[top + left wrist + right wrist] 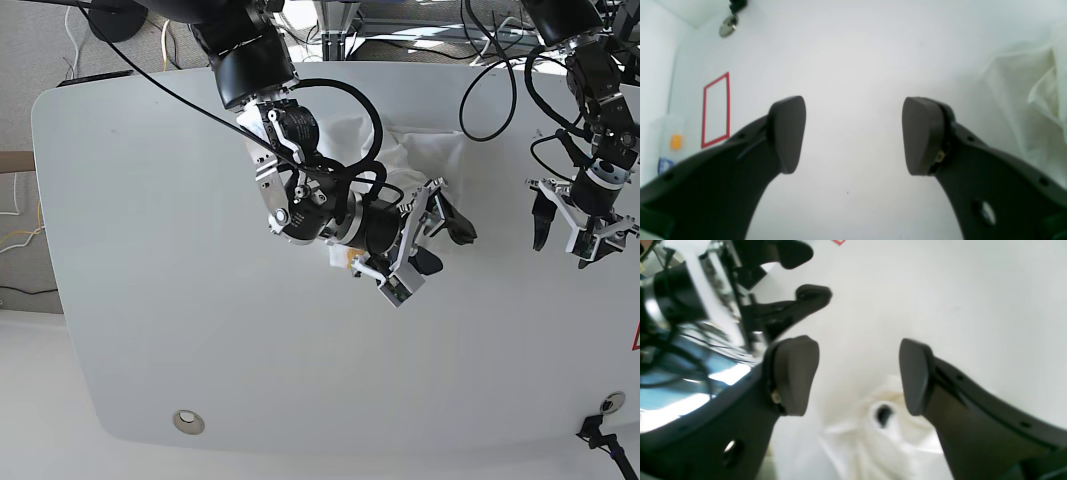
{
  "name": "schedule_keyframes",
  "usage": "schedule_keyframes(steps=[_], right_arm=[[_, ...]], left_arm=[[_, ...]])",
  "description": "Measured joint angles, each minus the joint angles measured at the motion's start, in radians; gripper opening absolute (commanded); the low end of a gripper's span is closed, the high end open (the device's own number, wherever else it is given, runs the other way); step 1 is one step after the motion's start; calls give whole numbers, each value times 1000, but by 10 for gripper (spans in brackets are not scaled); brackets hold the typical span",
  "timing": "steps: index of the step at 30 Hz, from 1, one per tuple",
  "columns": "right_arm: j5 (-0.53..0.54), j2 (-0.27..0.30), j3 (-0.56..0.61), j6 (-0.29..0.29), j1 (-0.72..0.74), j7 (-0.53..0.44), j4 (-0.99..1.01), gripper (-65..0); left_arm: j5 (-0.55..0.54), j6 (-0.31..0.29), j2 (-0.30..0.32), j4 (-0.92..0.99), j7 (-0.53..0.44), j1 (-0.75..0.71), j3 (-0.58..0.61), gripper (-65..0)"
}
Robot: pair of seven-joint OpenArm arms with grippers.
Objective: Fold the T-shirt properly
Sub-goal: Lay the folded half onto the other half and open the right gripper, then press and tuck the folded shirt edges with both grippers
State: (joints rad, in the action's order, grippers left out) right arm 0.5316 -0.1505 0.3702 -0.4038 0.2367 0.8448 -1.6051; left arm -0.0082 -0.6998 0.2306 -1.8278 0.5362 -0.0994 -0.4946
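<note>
Item: T-shirt, white, lying crumpled on the white table, partly hidden under the right arm.

Right gripper: jaws standing wide apart, holding nothing, hovering over the bunched cloth; a dark spot, possibly the neck tag, is showing just below and between them.

Left gripper: jaws spread, empty, hanging over bare table, with the cloth lying off to one side.

Risk: closing here is likely pinching several layers at once, so the shirt lifts as a wad rather than spreading flat.

Both grippers, left and right, fingers spread, empty.
</note>
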Motion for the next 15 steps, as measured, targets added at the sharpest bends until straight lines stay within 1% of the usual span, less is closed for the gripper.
schedule_keyframes(steps=[1,2,4,6,8,9,11,12,14,15], right_arm=[[-64,14,-11,0,5,-1,-18,-249],[-114,42,-23,-4,6,-11,-34,-249],[-223,112,-34,-3,-1,-4,-39,-249],[-280,193,-35,-3,-22,12,-36,-249],[-330,249,-35,1,-62,1,-66,-250],[-357,269,-34,-4,-85,-3,-90,-263],[-416,293,-34,-6,-131,-11,-143,-346],[-439,293,-42,-6,-155,-11,-167,-415],[-451,287,-56,-7,-191,-13,-205,-547],[-452,273,-55,-7,-202,-12,-210,-602]], left_arm=[[-6,-1,0,-10,-5,0,0,-223],[-14,-3,0,-17,-6,0,0,-223],[-10,-4,0,-24,-5,-3,0,-223],[-10,-5,-3,-26,-3,-3,1,-223],[-10,-5,-3,-26,-5,-3,0,-223],[-10,-5,-2,-27,-3,-4,0,-223],[-9,-4,-3,-26,-3,-4,0,-223],[-10,-5,-3,-26,-3,-3,0,-223],[-10,-4,-3,-26,-3,-4,8,-223],[-7,-3,-3,-26,-3,-5,18,-223]])
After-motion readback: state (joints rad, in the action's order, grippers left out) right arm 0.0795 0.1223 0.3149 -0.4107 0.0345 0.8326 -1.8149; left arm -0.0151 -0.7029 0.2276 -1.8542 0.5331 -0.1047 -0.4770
